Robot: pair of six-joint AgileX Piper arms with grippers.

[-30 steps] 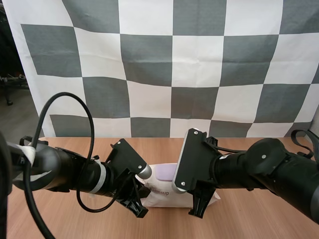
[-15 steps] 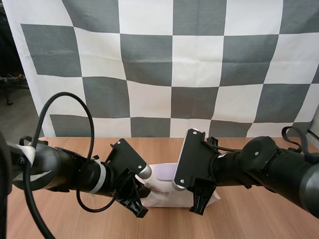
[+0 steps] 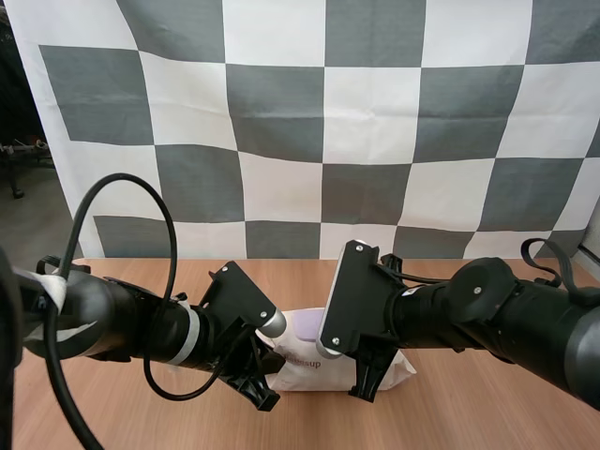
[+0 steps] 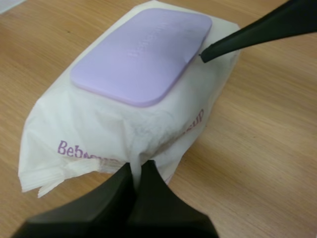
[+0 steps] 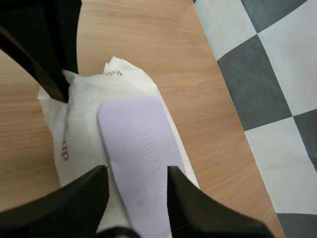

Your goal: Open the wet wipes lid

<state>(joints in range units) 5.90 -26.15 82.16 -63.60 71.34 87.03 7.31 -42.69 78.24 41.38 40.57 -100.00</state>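
Observation:
The pack of wet wipes (image 3: 314, 370) lies on the wooden table between my two arms, white wrapper with a lilac lid (image 4: 141, 52) lying flat and closed. My left gripper (image 4: 137, 171) is shut on a fold of the wrapper at the pack's near end. My right gripper (image 5: 136, 169) is open, its fingers standing either side of one end of the lid (image 5: 133, 144), just above it. One right fingertip (image 4: 204, 56) sits at the lid's far edge in the left wrist view. In the high view the left gripper (image 3: 255, 380) and right gripper (image 3: 367, 375) flank the pack.
Bare wooden table (image 3: 469, 412) surrounds the pack on all sides. Both arms lie low over the table, close together around the pack.
My right arm has shifted a little to the left, closer over the pack. The left arm and the pack have stayed put.

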